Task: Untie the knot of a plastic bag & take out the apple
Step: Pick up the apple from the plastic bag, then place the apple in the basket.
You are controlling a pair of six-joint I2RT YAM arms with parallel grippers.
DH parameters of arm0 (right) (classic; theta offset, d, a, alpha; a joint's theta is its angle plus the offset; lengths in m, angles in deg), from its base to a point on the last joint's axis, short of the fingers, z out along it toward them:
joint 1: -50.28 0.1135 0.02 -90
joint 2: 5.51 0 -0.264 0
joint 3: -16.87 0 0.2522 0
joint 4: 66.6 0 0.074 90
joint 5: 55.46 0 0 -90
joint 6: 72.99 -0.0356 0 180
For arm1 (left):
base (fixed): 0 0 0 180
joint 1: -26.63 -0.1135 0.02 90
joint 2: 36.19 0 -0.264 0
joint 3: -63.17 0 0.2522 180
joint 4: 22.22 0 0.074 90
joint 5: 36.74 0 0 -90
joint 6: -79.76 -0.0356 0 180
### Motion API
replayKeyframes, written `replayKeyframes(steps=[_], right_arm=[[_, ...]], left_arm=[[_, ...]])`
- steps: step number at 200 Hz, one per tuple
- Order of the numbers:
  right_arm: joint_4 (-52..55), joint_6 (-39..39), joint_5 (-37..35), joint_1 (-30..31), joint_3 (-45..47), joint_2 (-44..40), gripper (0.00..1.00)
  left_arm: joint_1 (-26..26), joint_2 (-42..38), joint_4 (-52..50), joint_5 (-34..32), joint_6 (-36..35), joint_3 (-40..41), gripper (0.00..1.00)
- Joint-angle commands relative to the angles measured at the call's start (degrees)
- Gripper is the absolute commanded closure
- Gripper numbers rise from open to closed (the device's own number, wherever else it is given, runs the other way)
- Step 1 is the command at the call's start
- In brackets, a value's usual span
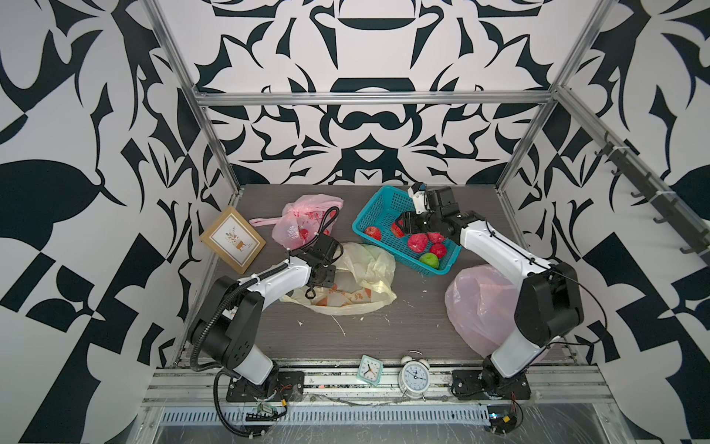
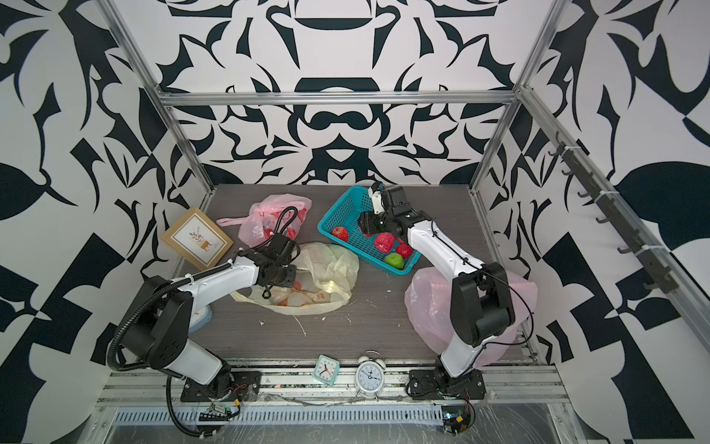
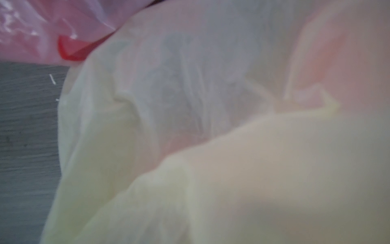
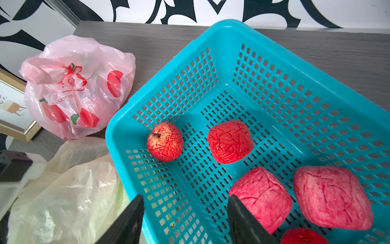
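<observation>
Yellowish plastic bag (image 1: 369, 269) lies crumpled and slack in the middle of the table (image 1: 384, 330). The left gripper (image 1: 327, 277) sits at the bag's middle. Blurred film fills the left wrist view, so I cannot tell whether its fingers pinch anything. Just behind, a pink printed bag (image 4: 78, 88) sits bunched closed. The right gripper (image 4: 185, 198) hangs over the teal basket (image 4: 211, 36), its fingers (image 4: 238, 213) spread with nothing between them. 5 red apples (image 4: 165, 141) and 1 green apple (image 1: 429, 260) lie in the basket.

Red apples (image 4: 165, 141) in teal basket (image 4: 226, 25)
</observation>
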Motion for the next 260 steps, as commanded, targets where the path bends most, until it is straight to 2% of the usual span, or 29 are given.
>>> replayKeyframes(steps=[1, 17, 92, 125, 153, 173, 179, 196, 234, 260], right_arm=[[-0.5, 0.3, 0.2, -0.1, -0.6, -2.0, 0.35], [-0.5, 0.2, 0.2, -0.1, -0.7, -2.2, 0.35], [0.1, 0.7, -1.4, -0.1, -0.7, -4.2, 0.35], [0.5, 0.9, -2.3, -0.1, -0.6, -4.5, 0.35], [0.5, 1.0, -3.7, -0.1, 0.0, -5.4, 0.35], [0.6, 1.9, -4.7, -0.1, 0.1, -6.1, 0.35], [0.7, 2.0, -5.0, -0.1, 0.1, -6.4, 0.35], [1.2, 2.3, -5.3, -0.1, 0.0, -6.9, 0.35], [2.5, 2.3, -7.8, -0.1, 0.6, -8.8, 0.35], [3.8, 2.5, -9.0, -0.1, 1.1, -11.1, 0.35]], left_arm=[[-0.1, -3.0, -2.5, 1.5, 0.1, -1.4, 0.58], [-0.1, -4.9, -5.3, 2.0, 0.4, -2.2, 0.62], [-0.1, -13.6, -24.5, 8.0, 1.5, -14.2, 0.62], [-0.1, -18.1, -24.6, 13.9, 1.2, -19.9, 0.61], [-0.1, -19.9, -14.9, 19.4, 0.7, -23.1, 0.6], [-0.1, -17.1, -8.8, 27.9, 0.6, -27.8, 0.59], [-0.1, -14.1, -7.6, 30.8, 0.7, -29.5, 0.59], [0.2, -8.9, -5.5, 34.2, 0.7, -33.8, 0.59], [0.6, 4.0, -2.9, 33.1, -2.4, -40.7, 0.59], [1.1, 16.0, -4.3, 32.9, -4.5, -49.2, 0.58]])
